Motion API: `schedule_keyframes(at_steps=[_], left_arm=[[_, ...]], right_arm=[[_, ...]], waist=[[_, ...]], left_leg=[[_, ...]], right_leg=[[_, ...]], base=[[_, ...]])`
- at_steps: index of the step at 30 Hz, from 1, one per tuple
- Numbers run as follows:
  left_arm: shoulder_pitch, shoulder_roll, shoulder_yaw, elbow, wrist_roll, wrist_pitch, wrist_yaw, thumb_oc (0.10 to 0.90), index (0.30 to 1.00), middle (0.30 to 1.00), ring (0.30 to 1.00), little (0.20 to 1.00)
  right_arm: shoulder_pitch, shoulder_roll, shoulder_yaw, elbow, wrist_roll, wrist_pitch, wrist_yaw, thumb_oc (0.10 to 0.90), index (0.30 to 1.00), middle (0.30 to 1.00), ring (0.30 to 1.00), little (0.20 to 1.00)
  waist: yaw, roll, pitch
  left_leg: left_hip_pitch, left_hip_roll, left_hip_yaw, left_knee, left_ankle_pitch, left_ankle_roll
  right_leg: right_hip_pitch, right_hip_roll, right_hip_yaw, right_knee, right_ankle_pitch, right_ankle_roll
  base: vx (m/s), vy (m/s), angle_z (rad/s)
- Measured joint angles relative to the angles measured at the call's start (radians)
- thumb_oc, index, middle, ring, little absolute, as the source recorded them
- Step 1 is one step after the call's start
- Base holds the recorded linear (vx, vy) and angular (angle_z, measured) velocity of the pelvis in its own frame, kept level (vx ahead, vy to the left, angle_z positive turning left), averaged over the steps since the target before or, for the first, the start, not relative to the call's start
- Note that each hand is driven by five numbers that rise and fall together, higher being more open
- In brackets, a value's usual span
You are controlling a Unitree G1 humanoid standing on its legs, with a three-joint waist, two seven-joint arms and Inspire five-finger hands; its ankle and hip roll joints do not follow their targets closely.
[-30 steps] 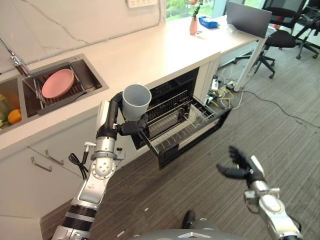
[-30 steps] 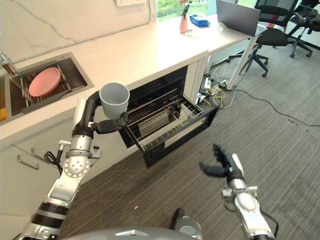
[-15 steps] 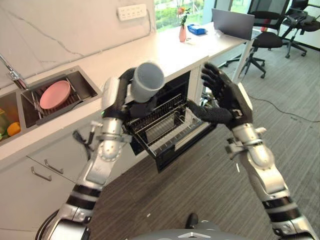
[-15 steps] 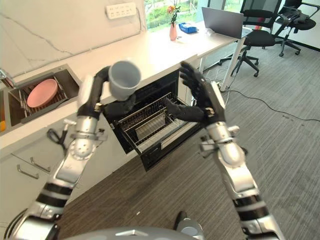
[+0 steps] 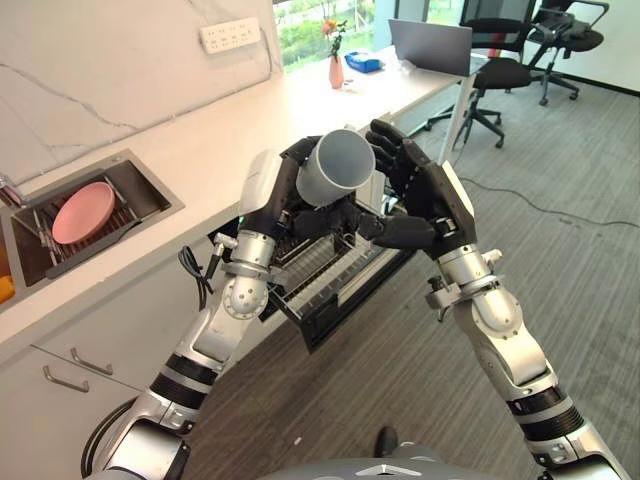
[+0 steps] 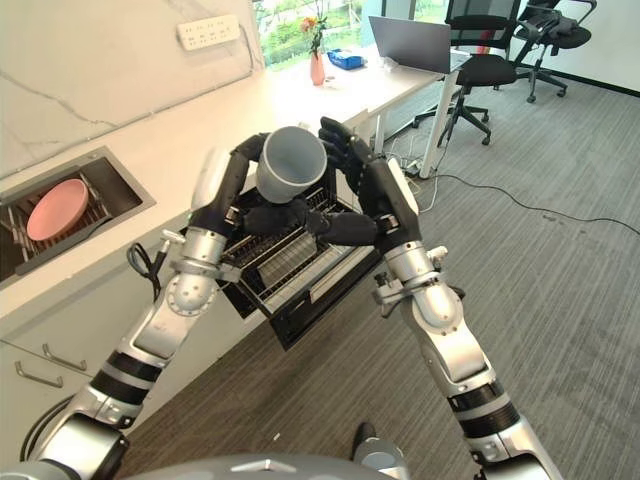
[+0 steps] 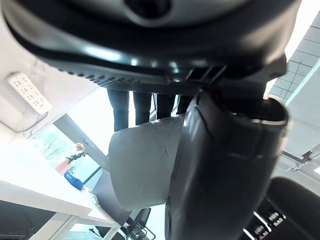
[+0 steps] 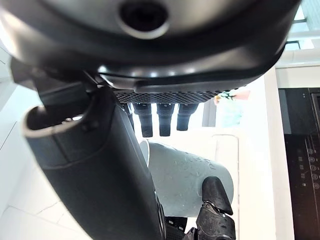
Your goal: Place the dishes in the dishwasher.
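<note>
since half a second ago the right hand [image 5: 425, 200] has closed in on the grey cup [image 5: 335, 167], its fingers now spread against the rim side, not curled round it. the left hand [image 5: 300, 205] stays clamped round the smooth, round cup, tilted mouth-up above the dishwasher's pulled-out wire rack [image 5: 325, 265]. a pink plate [image 5: 83, 198] lies in the sink [image 5: 150, 185] left of the dishwasher.

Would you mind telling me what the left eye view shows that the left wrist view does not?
The left eye view alone shows the pink plate in the sink and the open dishwasher rack. The left wrist view alone shows the left hand's thumb against the cup's side from close up. Both show the grey cup held by the left hand.
</note>
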Motion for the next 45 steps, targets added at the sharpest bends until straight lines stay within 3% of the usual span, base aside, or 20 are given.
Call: schedule_keyframes(at_steps=[3,9,10,11,12,29,30,31,37,45], left_arm=[[0.007,-0.041,-0.042,0.001,0.043,0.015,0.040,0.400,0.300,0.300,0.300,0.300],[0.007,-0.047,-0.084,0.008,0.080,0.038,0.077,0.400,0.300,0.300,0.300,0.300],[0.007,-0.049,-0.090,0.013,0.080,0.039,0.083,0.400,0.300,0.300,0.300,0.300],[0.009,-0.062,-0.092,0.026,0.078,0.038,0.084,0.400,0.300,0.300,0.300,0.300],[0.010,-0.075,-0.092,0.041,0.078,0.038,0.085,0.400,0.300,0.300,0.300,0.300],[0.010,-0.063,-0.111,0.076,0.077,0.041,0.074,0.400,0.300,0.300,0.300,0.300],[0.010,-0.063,-0.110,0.077,0.074,0.041,0.074,0.425,0.338,0.338,0.338,0.338],[0.011,-0.063,-0.111,0.077,0.074,0.041,0.073,0.800,0.900,0.900,0.900,0.900],[0.013,-0.078,-0.117,0.078,0.022,0.033,0.075,0.800,0.900,0.900,0.900,0.900],[0.098,-0.085,-0.123,0.079,-0.012,0.019,0.073,0.800,0.900,0.900,0.900,0.900]], right_arm=[[0.016,0.037,0.001,0.009,-0.011,0.000,-0.054,0.800,0.900,0.900,0.900,0.900],[0.022,0.042,0.055,0.013,-0.022,0.000,-0.115,0.800,0.900,0.900,0.900,0.900],[0.020,0.038,0.067,0.013,-0.022,0.000,-0.126,0.591,0.587,0.587,0.587,0.587],[0.020,0.032,0.072,0.014,-0.027,0.004,-0.135,0.435,0.352,0.352,0.352,0.352],[0.020,0.028,0.074,0.021,-0.042,0.006,-0.140,0.400,0.300,0.300,0.300,0.300],[0.039,-0.001,0.077,0.057,-0.158,0.024,-0.171,0.400,0.300,0.300,0.300,0.300],[0.047,0.015,0.075,0.056,-0.157,0.024,-0.182,0.400,0.300,0.300,0.300,0.300],[0.048,0.014,0.075,0.056,-0.157,0.024,-0.185,0.400,0.300,0.300,0.300,0.300],[0.049,0.017,0.072,0.051,-0.157,0.024,-0.205,0.400,0.300,0.300,0.300,0.300],[0.063,0.030,-0.037,0.031,-0.219,0.018,-0.280,0.400,0.300,0.300,0.300,0.300]], waist=[[0.002,0.003,0.002],[0.008,0.004,0.002],[0.011,0.003,0.002],[0.014,0.003,0.002],[0.017,0.003,0.002],[0.038,-0.010,0.011],[0.038,-0.010,0.011],[0.038,-0.011,0.013],[0.039,-0.008,0.027],[0.046,0.007,0.047]], left_leg=[[0.000,0.000,0.000,-0.002,0.000,0.000],[0.001,0.000,0.000,-0.004,0.000,0.000],[0.000,0.000,-0.001,-0.004,0.000,0.000],[0.000,0.000,-0.004,-0.006,0.000,0.000],[0.000,0.000,-0.007,-0.007,0.000,0.000],[0.001,0.000,-0.033,-0.014,-0.001,-0.004],[0.001,0.000,-0.033,-0.016,-0.001,-0.004],[0.006,0.000,-0.033,-0.017,-0.001,-0.004],[0.016,-0.001,-0.035,-0.022,-0.001,-0.004],[0.022,-0.001,-0.039,-0.025,-0.001,-0.004]], right_leg=[[0.000,0.001,0.000,0.000,0.001,0.001],[0.000,0.001,0.001,0.001,0.001,0.000],[0.000,0.001,0.000,0.002,0.002,0.000],[0.001,0.000,-0.003,0.001,0.002,0.000],[0.002,-0.001,-0.006,0.001,0.002,0.000],[0.021,-0.003,-0.033,-0.008,0.004,0.002],[0.022,-0.002,-0.034,-0.010,0.004,0.002],[0.028,-0.002,-0.035,-0.013,0.004,0.002],[0.040,-0.001,-0.039,-0.019,0.004,0.002],[0.057,-0.001,-0.050,-0.030,0.005,0.004]], base=[[0.00,0.000,0.00],[0.00,0.000,0.00],[-0.01,-0.022,0.04],[-0.01,-0.017,0.07],[0.00,-0.007,0.08],[0.00,0.002,0.04],[0.00,0.000,0.00],[0.00,0.000,0.00],[0.00,0.002,0.01],[0.00,0.000,0.03]])
